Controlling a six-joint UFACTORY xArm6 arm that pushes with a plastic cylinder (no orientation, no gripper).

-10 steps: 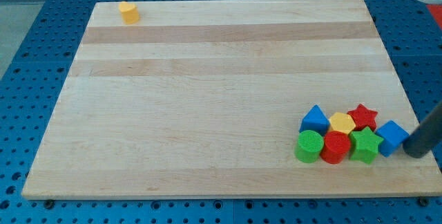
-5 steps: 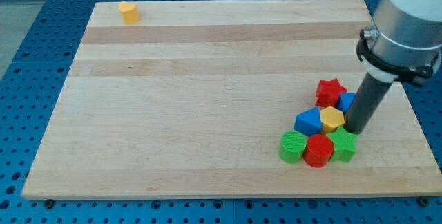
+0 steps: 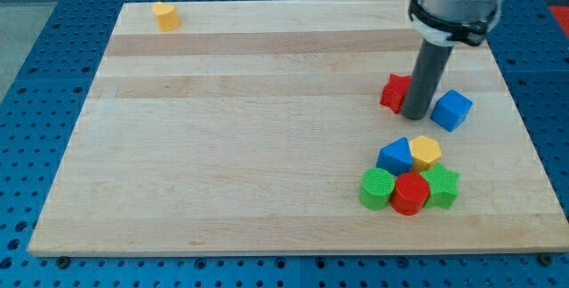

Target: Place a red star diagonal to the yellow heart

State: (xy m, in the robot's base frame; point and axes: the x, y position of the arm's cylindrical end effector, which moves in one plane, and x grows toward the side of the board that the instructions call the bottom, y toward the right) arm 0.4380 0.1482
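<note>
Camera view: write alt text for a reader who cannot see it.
My tip rests against the right side of a red star, with a blue cube just beyond on the view's right. Below sits a cluster of blue, yellow, green and red blocks; a lone yellow block lies at the wooden board's top left.

A pale wooden board (image 3: 267, 146), made of lengthwise planks with slightly differing tones, fills most of the view. It lies on a blue perforated table top (image 3: 36, 48) that shows past all four edges, with regular rows of small holes. Lighting is even and bright, shadows soft.
</note>
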